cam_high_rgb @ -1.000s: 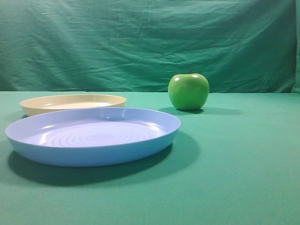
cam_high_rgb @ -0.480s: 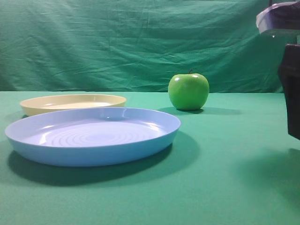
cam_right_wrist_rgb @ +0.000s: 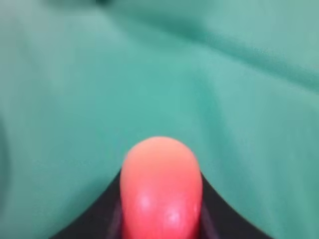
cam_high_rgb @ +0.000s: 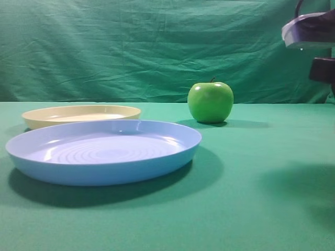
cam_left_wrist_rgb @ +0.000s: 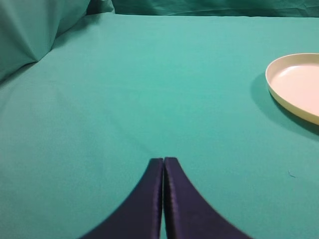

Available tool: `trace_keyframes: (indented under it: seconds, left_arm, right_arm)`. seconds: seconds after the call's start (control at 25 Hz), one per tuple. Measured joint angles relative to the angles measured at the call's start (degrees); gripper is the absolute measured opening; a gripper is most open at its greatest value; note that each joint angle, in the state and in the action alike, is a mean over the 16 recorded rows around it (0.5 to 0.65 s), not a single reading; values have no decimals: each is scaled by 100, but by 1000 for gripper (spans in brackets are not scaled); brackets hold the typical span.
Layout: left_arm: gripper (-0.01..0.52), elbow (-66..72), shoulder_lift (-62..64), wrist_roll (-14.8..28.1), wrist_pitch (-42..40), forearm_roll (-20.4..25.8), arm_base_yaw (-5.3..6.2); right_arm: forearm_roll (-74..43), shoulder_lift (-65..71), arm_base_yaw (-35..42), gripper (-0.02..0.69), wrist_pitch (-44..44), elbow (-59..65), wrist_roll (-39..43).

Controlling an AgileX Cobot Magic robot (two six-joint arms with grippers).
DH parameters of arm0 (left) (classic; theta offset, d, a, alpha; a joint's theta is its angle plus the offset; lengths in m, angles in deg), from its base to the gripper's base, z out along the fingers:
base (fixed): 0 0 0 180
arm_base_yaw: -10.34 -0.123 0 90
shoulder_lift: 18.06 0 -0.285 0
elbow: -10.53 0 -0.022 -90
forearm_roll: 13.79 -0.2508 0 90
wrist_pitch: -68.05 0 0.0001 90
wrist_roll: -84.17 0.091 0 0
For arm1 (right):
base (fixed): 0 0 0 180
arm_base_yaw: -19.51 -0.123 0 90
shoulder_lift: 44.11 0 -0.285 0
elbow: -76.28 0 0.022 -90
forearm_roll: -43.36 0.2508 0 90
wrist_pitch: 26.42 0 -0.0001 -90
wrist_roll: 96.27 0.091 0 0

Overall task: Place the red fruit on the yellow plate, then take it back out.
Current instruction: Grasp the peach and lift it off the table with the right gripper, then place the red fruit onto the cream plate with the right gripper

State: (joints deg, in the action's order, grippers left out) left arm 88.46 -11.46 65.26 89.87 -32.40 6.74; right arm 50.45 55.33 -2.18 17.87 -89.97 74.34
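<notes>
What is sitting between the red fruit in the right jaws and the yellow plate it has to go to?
The red fruit sits between the right gripper's jaws at the far right. The yellow plate lies far left, empty. The green apple and the blue plate stand between them at table level; above them, nothing visible blocks the way.

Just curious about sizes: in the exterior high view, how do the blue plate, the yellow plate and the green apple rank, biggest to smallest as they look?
1. Blue plate, though it sits nearest the camera.
2. Yellow plate, farther back and partly hidden.
3. Green apple, narrowest.
</notes>
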Motion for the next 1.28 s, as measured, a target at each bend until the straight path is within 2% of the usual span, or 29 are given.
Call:
trace_keyframes:
  seconds: [0.44, 0.72, 1.0, 1.16, 1.28]
  left_arm:
    - [0, 0, 0, 0, 0, 0, 0]
    - [0, 0, 0, 0, 0, 0, 0]
    - [0, 0, 0, 0, 0, 0, 0]
    - [0, 0, 0, 0, 0, 0, 0]
    - [0, 0, 0, 0, 0, 0, 0]
  right_arm:
    - [1352, 887, -815, 213, 215, -2607, -1207]
    - [1169, 2208, -1592, 202, 239, -3981, -1428]
    - [823, 3479, -1968, 198, 26, -4896, -1556]
    - [724, 3991, -2029, 233, -186, -5149, -1652]
    - [697, 4239, -2036, 302, -349, -5222, -1724]
